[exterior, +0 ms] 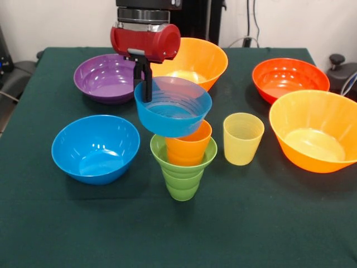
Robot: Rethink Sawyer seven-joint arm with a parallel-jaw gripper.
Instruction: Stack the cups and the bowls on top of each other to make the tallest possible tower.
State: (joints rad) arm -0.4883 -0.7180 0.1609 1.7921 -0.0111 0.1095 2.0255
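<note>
Small translucent blue bowl (173, 106), frame centre, is pinched at rim by gripper (146, 84), tilted atop orange cup (188, 143) nested in green cup (183, 169). Judged light, stiff, slippery; rim grip is advised.

A desk (67, 234) covered in dark green cloth carries a glossy purple plastic bowl (106, 78) and a big orange plastic bowl (195, 60) at the far side, with a red-orange bowl (289, 79) off to the right. Nearer stand a medium blue bowl (95, 148), a green ribbed plastic cup (182, 177), a pale yellow ribbed cup (242, 138) and a second big orange bowl (315, 131), all upright and apart from one another.
</note>
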